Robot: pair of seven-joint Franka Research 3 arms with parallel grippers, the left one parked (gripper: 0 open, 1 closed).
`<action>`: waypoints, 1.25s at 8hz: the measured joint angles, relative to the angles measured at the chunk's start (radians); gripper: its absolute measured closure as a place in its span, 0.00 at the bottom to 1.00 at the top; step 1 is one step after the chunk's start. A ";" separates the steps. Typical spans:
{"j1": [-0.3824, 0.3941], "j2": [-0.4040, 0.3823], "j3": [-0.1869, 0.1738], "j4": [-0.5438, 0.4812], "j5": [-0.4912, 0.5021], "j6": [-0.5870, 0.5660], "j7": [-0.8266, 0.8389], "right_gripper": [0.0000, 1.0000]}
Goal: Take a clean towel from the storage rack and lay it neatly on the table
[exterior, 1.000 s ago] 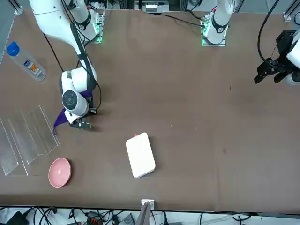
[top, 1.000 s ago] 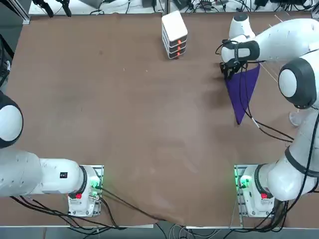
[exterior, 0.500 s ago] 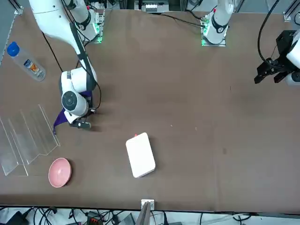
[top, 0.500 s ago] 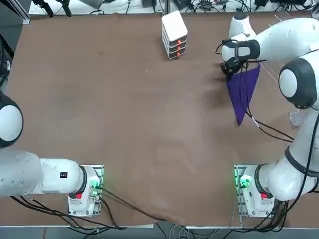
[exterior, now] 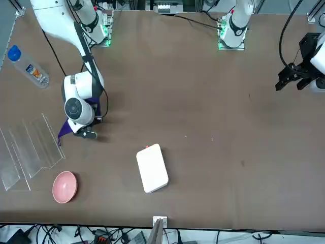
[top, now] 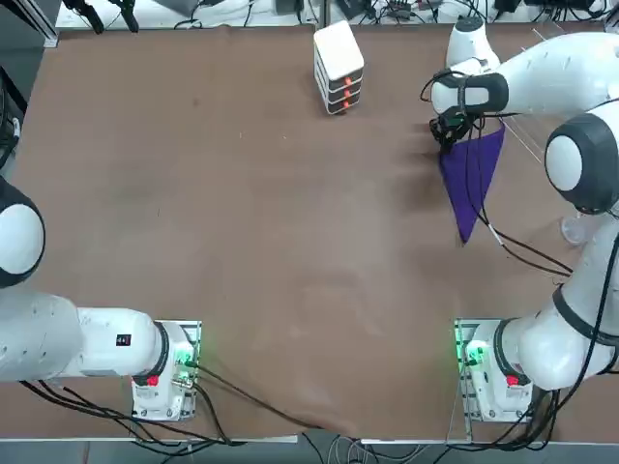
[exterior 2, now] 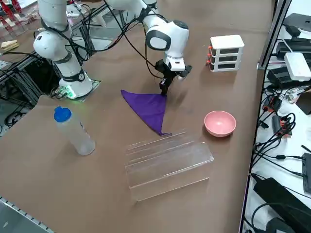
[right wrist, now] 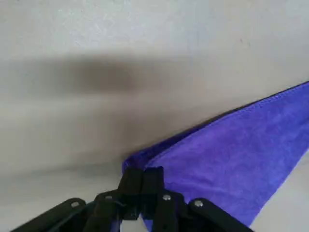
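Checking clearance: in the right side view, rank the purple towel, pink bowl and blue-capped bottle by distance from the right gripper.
1. The purple cloth towel: pinched at its corner by the right gripper.
2. The pink round bowl: beside the clear rack's end.
3. The blue-capped clear plastic bottle: opposite side, farthest.

My arm (exterior 2: 163, 29) is glossy white with rounded joints and grey caps; black cables loop along it. My gripper (right wrist: 142, 181) is black with small silver screws. My base (top: 484, 362) glows green.
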 joint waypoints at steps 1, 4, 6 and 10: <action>-0.001 -0.001 -0.003 0.001 0.000 -0.015 0.000 0.97; -0.004 -0.036 -0.050 0.002 -0.012 -0.162 -0.080 0.97; -0.015 -0.073 -0.126 -0.012 -0.057 -0.279 -0.171 0.97; -0.020 -0.127 -0.219 -0.131 -0.266 -0.354 -0.182 0.97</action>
